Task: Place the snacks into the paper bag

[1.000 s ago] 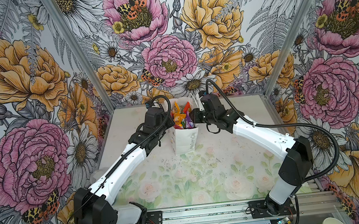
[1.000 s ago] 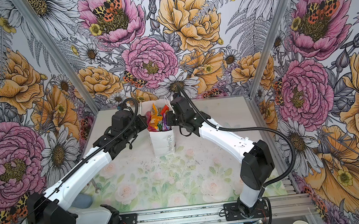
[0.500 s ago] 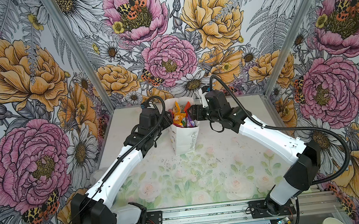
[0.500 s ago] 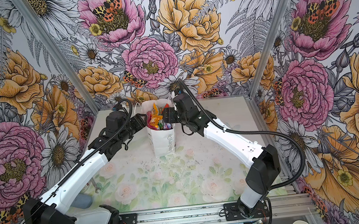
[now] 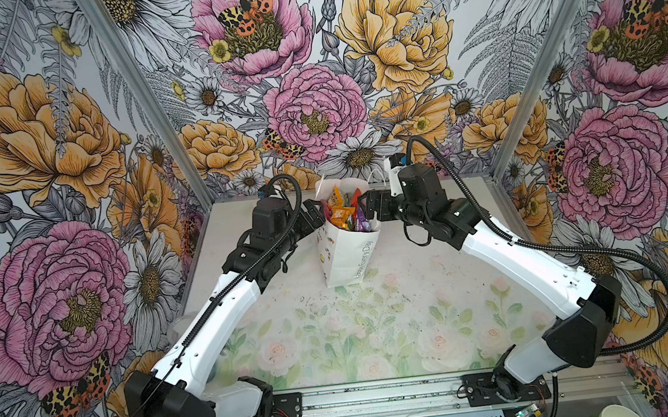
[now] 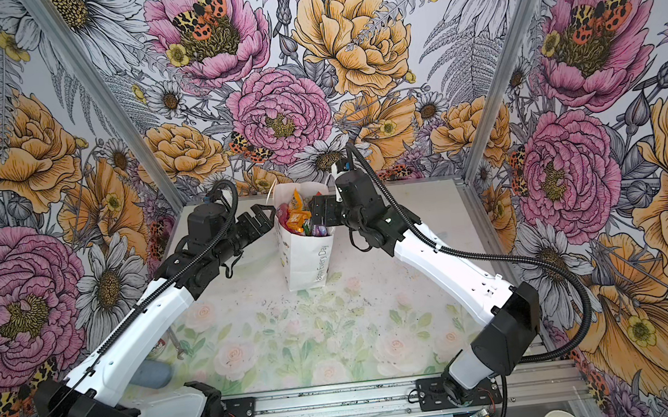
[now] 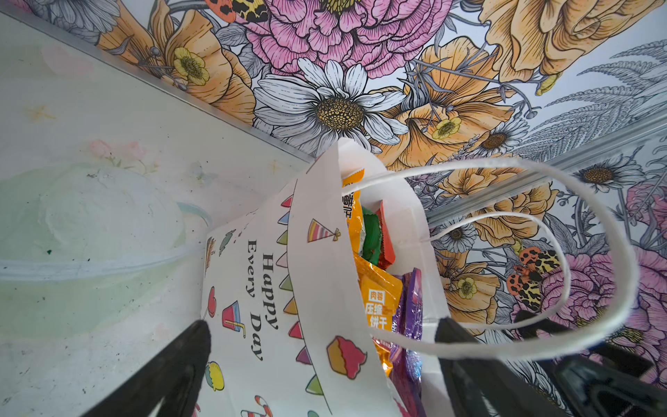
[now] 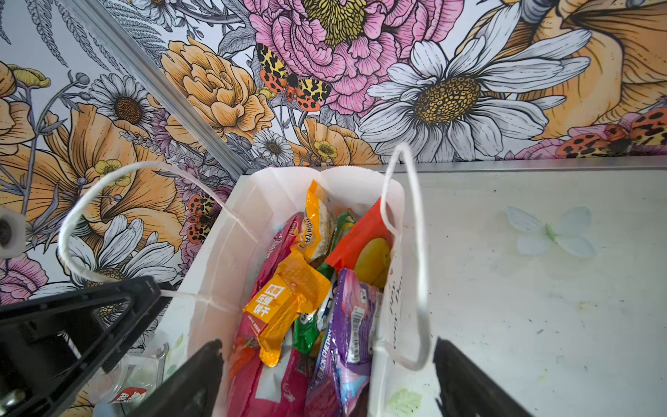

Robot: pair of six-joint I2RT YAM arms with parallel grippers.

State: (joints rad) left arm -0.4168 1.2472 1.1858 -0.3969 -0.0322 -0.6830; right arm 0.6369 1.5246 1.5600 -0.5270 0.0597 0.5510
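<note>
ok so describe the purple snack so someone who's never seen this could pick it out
Find the white paper bag standing upright at the back middle of the table. In its open top, on the side nearest the right arm, the purple packet stands beside an orange packet. It is the only purple one, and shows a barcode.

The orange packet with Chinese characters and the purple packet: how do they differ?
The orange packet carries white Chinese characters; the purple packet shows a barcode and Latin lettering. The orange packet lies near the middle, over a pink packet; the purple packet stands against a wall of the paper bag. Both are crinkly and inside it.
</note>
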